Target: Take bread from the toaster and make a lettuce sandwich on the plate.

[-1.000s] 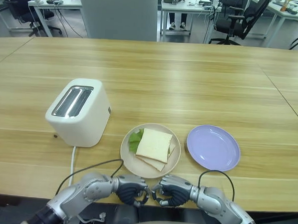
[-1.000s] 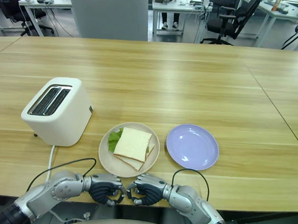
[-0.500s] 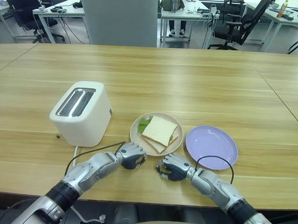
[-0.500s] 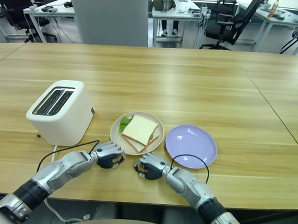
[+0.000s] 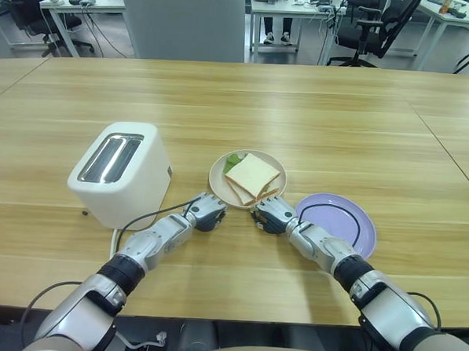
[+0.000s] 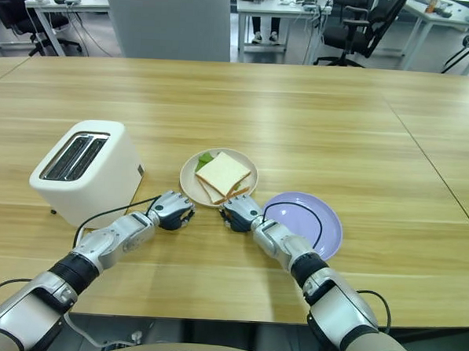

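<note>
Left hand [image 5: 207,213]: fingers curled in, nothing in them. Knuckles low over the table [image 5: 301,108]; can't tell if they touch it.
Right hand [image 5: 270,216]: the same, fingers curled together with nothing in them.
The two hands sit side by side with a bare strip of table between them.

Just past both sets of fingertips is the near rim of the beige plate [image 5: 216,179]. The left hand is at its near-left edge with a small gap. The right hand is at its near-right edge, at or touching the rim; I can't tell which.

The sandwich [image 5: 254,174] is on that beige plate, straight ahead of the gap between the hands. It's two bread slices, the top one skewed on the lower. Lettuce [image 5: 234,159] pokes out at the far-left side, away from the fingers.

Purple plate [image 5: 338,225]: beside the right hand on its outer side, just beside the beige plate. The right forearm crosses its near-left edge. A black cable [image 5: 321,203] from that arm loops over it.

Toaster [image 5: 120,177]: outboard of the left hand, to its left and near, with its slots facing up.
</note>
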Action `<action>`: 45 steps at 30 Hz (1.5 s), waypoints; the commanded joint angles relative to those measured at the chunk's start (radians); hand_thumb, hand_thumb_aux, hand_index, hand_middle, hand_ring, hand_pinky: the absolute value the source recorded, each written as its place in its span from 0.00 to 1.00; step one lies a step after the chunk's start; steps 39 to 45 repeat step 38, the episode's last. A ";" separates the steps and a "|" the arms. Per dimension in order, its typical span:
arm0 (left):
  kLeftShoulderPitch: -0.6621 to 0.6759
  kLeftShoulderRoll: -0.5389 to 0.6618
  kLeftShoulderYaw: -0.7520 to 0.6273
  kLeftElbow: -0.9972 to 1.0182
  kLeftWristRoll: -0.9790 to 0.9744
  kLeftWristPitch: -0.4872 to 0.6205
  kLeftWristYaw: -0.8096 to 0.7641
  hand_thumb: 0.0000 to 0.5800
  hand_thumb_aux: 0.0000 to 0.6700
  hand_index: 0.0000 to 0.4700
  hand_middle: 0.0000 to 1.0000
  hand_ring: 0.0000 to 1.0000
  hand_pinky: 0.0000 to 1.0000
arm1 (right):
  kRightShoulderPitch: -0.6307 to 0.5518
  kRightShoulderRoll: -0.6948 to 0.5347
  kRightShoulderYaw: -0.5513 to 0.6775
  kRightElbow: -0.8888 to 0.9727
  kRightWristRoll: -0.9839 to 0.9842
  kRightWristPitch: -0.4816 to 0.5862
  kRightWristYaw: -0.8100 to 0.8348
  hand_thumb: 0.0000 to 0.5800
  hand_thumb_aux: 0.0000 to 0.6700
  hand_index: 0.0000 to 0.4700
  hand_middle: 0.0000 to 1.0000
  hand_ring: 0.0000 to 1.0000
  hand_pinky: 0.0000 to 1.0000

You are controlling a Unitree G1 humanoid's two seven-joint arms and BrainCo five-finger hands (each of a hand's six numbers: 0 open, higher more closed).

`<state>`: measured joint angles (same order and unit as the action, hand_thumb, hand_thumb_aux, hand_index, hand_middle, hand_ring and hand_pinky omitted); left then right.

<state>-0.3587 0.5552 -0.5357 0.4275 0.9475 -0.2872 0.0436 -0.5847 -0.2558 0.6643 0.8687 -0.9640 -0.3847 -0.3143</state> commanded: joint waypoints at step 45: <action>0.553 -0.413 0.587 -0.592 -1.107 -0.381 -0.189 0.00 0.00 0.00 0.00 0.00 0.00 | 0.708 0.092 -0.611 -0.856 1.182 -0.409 0.502 0.00 0.00 0.00 0.00 0.00 0.00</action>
